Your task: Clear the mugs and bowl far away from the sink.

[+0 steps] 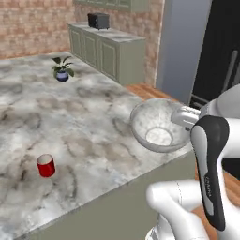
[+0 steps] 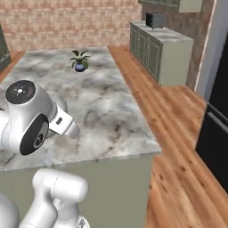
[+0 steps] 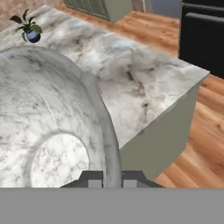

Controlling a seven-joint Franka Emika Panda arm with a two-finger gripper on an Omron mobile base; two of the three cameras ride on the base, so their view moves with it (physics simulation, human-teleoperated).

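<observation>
Marbled grey and white stone is covering a kitchen island surface, and the whitish speckled bowl is sitting near the edge of that surface closest to the robot's arm. The gripper is reaching in from the right of the left base view, and the hand view is looking along it: the bowl's rim is running straight down between the two dark fingertips, so the jaws are pinched almost fully together on the rim, holding the bowl by its wall. Whether the bowl is resting on the stone or lifted slightly clear of it is hard to tell. A red mug with a white inside is standing upright on the surface, well apart from the bowl, toward the near left edge in the left base view. A small potted plant in a blue pot is standing at the far side of the island. Beyond the island, wooden flooring, green cabinets and a brick wall are showing.
</observation>
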